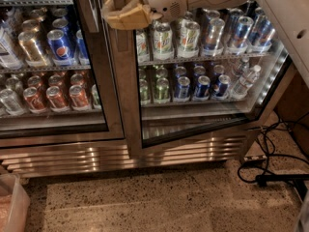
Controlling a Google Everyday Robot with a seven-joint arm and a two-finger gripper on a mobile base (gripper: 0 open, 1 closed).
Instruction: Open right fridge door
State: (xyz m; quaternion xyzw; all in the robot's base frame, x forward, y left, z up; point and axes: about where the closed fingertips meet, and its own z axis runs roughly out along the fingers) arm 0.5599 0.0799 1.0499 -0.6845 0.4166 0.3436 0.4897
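Observation:
The right fridge door (129, 111) is a steel-framed glass panel. It stands ajar, its bottom edge swung out at an angle from the steel base grille (120, 159). Green and blue cans show on the shelves behind the glass. My gripper (123, 12), with tan fingers (126, 19), is at the top of the view, closed around the door's vertical steel handle (120, 38). My white arm (285, 18) runs in from the upper right.
The left fridge door (102, 81) is closed, with Pepsi (61, 45) and red cans behind it. Black cables and a plug (275, 170) lie on the speckled floor at right. A clear plastic bin (11, 206) sits at the bottom left.

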